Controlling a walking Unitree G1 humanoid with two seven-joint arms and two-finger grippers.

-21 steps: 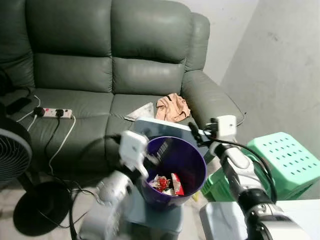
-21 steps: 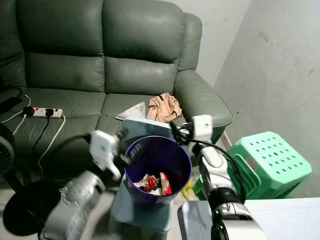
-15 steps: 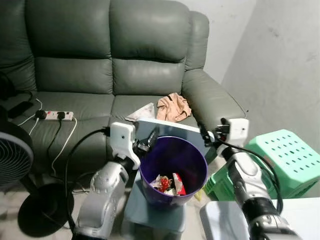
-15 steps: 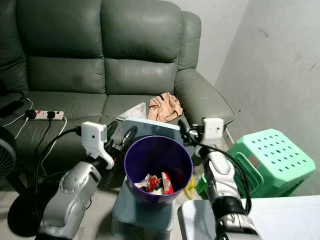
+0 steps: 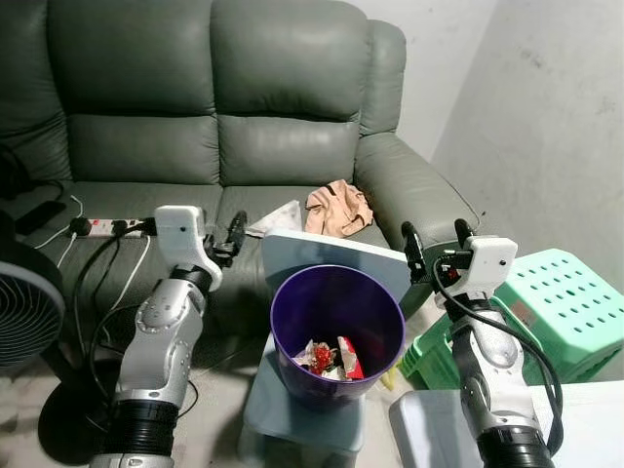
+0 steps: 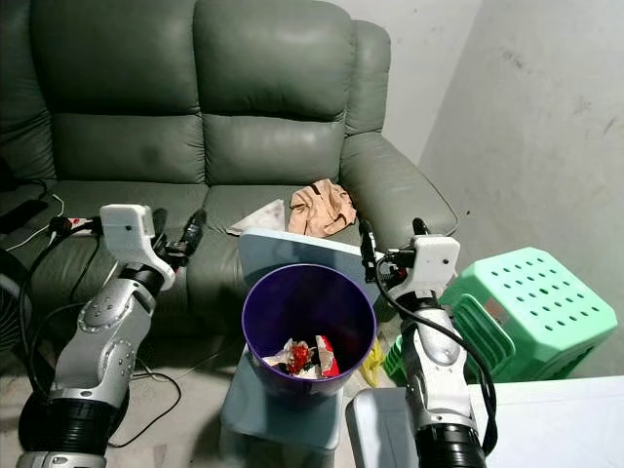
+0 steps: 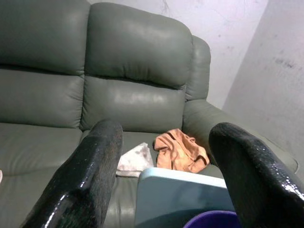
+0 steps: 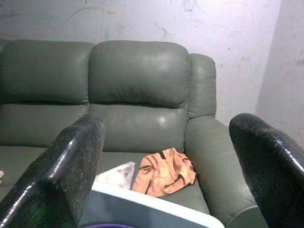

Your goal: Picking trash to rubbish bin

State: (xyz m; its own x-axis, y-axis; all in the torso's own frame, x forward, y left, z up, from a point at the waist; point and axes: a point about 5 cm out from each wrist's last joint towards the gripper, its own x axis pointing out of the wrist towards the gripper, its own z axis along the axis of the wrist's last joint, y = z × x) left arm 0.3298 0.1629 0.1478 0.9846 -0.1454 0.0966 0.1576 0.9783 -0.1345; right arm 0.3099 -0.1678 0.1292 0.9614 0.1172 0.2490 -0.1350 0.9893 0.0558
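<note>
Purple bin (image 5: 336,331) holds wrappers (image 5: 330,359) (print unreadable); left gripper (image 5: 234,234), right gripper (image 5: 434,249) both spread, empty.

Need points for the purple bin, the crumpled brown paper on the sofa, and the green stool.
purple bin (image 5: 285,336): left eye view, on its outer front wall.
crumpled brown paper (image 5: 336,208): left eye view, on the middle of the wad.
green stool (image 6: 531,297): right eye view, on its perforated top.

The bin (image 5: 336,331) is purple, with red and white wrappers (image 5: 330,359) inside; it sits on a pale blue stool (image 5: 292,405); the sofa (image 5: 214,146) is dark grey-green; the crumpled paper (image 5: 337,209) past the fingers is light brown; the stool with holes (image 5: 565,307) is mint green.
</note>
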